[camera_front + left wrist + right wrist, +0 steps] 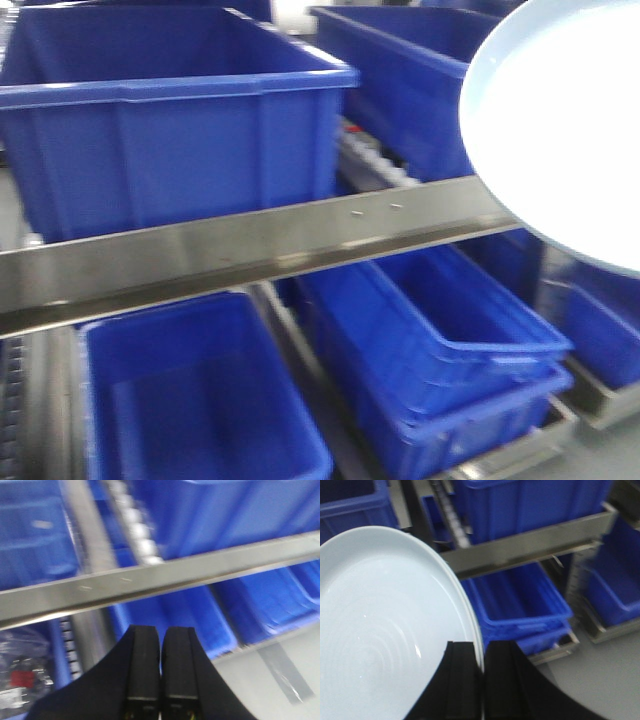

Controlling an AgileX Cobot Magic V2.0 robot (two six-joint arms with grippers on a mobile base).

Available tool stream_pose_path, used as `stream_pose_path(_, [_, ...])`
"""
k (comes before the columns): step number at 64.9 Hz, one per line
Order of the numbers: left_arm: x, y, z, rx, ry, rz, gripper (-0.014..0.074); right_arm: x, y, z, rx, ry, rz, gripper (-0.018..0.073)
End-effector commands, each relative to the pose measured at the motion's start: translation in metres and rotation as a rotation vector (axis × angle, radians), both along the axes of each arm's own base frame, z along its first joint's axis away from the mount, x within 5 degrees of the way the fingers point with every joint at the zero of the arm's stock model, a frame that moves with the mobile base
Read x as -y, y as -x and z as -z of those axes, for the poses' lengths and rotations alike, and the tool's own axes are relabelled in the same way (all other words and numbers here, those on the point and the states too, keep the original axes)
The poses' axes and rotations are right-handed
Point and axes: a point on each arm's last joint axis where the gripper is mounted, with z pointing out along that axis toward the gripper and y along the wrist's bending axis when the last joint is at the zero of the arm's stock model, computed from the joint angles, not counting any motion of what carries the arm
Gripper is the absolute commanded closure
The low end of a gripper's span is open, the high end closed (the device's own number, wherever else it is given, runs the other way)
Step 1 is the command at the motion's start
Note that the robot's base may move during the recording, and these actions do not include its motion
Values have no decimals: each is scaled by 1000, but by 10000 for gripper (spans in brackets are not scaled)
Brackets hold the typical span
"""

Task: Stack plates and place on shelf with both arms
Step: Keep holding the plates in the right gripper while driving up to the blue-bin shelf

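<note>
A large glossy pale blue-white plate (560,120) hangs in the air at the upper right of the front view, in front of the shelf's steel rail (250,245). In the right wrist view the plate (385,630) fills the left side, held on edge. My right gripper (482,645) is shut on its rim, one finger on each face. The rim shows a doubled line, and I cannot tell whether one plate or two are held. My left gripper (160,629) is shut with nothing between its fingers, pointing at the rail (165,575). Neither gripper shows in the front view.
The shelf holds blue plastic bins: a big one (170,130) above the rail, an open one (200,400) below left, and nested ones (440,350) below right. A roller track (135,525) runs back between bins. Grey floor (610,680) lies at the right.
</note>
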Motion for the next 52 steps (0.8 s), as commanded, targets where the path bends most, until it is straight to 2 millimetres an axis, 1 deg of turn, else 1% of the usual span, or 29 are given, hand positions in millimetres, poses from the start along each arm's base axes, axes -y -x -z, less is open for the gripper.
stream_pose_path(1, [0, -5, -16, 103, 18, -7, 507, 1, -2, -20, 130, -6, 9, 537])
stream_pose_path(52, [0, -5, -16, 103, 18, -7, 507, 1, -2, -20, 130, -6, 9, 537])
